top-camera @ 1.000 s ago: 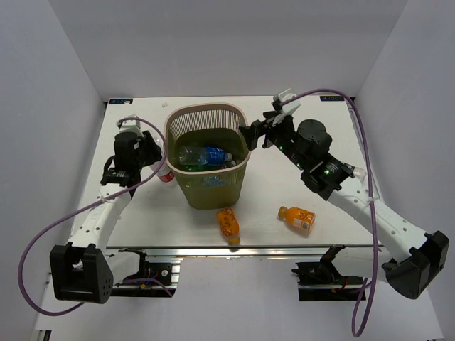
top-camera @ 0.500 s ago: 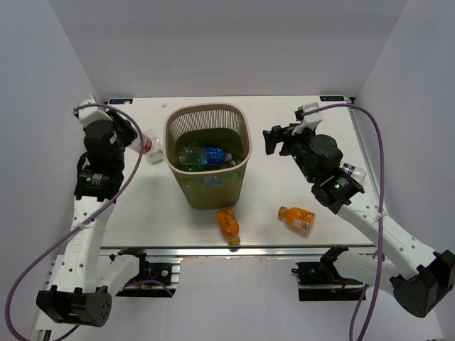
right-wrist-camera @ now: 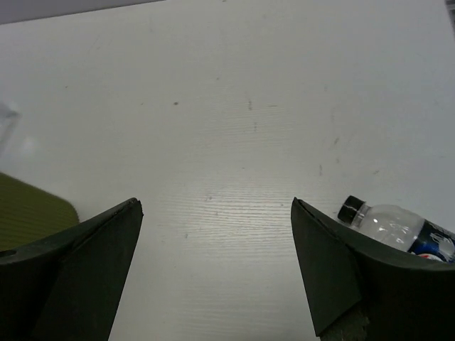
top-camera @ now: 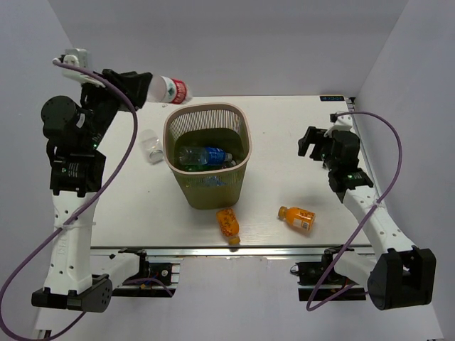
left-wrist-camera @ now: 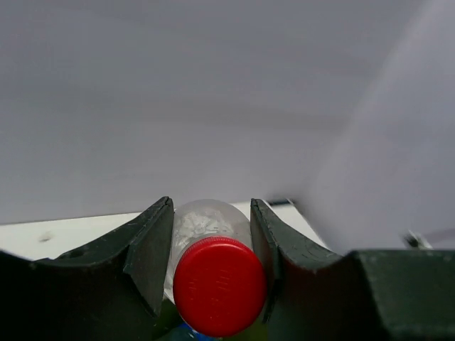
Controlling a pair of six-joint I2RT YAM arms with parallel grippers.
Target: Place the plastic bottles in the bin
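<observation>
Pinching the clear red-capped bottle (top-camera: pixel 170 90) between its fingers, your left gripper (top-camera: pixel 146 84) hangs raised off the table's (top-camera: pixel 277 121) far-left corner, the bottle jutting toward the bin (top-camera: pixel 213 190). A clear squat bottle (top-camera: pixel 151 146) lies just left of the bin, which holds a blue-labelled bottle (top-camera: pixel 211 155). One orange bottle (top-camera: pixel 227 224) and a second orange bottle (top-camera: pixel 297 218) lie by the near edge. Your right gripper (top-camera: pixel 311 142) sits near the right edge, jaws spread wide and holding nothing, a black-capped bottle (right-wrist-camera: pixel 398 226) beside it.
</observation>
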